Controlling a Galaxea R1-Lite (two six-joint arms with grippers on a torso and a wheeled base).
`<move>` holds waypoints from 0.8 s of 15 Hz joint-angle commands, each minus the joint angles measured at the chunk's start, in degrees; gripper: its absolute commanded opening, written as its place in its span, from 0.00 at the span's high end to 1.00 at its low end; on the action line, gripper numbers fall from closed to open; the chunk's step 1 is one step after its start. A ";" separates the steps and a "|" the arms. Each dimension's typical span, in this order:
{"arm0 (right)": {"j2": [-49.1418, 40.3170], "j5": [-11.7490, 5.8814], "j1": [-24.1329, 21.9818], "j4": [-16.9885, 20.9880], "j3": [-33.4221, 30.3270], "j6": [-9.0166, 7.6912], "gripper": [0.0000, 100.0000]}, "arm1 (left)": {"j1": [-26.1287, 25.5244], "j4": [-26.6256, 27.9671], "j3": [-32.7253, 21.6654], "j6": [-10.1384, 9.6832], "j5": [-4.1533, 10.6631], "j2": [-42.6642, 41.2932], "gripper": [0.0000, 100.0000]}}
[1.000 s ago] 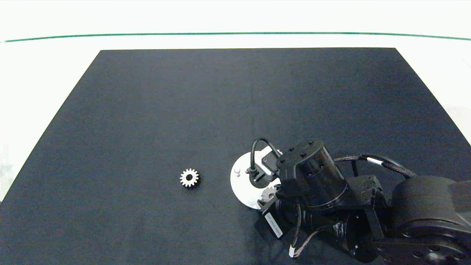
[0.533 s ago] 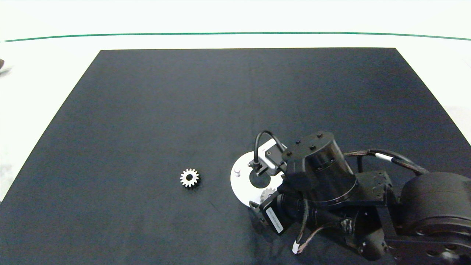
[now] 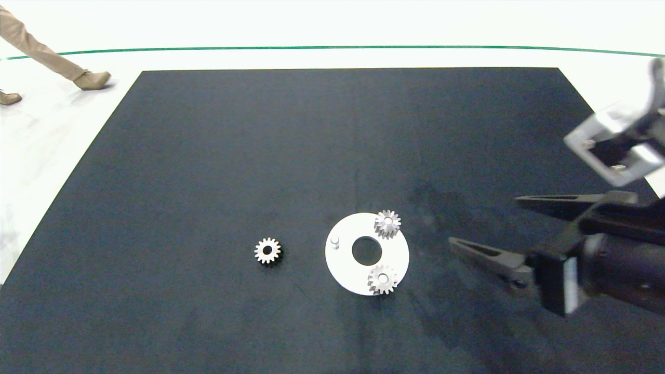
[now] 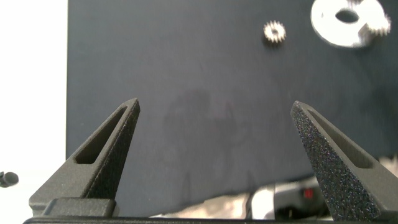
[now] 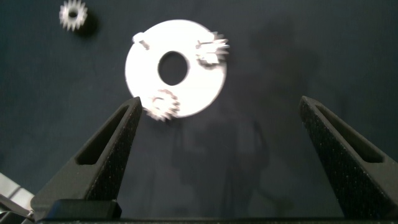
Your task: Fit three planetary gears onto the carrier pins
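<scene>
on the black mat (image 3: 208, 156), two planetary gears (image 3: 387, 224) (image 3: 383, 279) are sitting on carrier pins of the white disc (image 3: 343, 265), while a third gear (image 3: 267, 251) is lying just beside the disc, nearest the one bare pin (image 3: 335, 241). the right gripper (image 3: 483, 223) is hovering spread wide and empty, off to the disc's side. the left gripper (image 4: 214, 112) is hanging wide apart, holding nothing.

Three gears: two on the disc (image 3: 343, 270), one at about one o'clock (image 3: 387, 224) and one at about five o'clock (image 3: 383, 279), and a third gear (image 3: 267, 251) loose on the mat (image 3: 208, 156) at the disc's nine o'clock. One disc. One bare pin (image 3: 335, 241). Two grippers, the right (image 3: 483, 223) and the left (image 4: 214, 109). One leg (image 3: 41, 52) and two shoes.
</scene>
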 commanded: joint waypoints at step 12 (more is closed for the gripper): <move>-53.76 -0.72 -23.17 20.59 8.62 -7.12 0.00 | -17.78 -44.16 17.36 8.01 1.14 44.61 0.00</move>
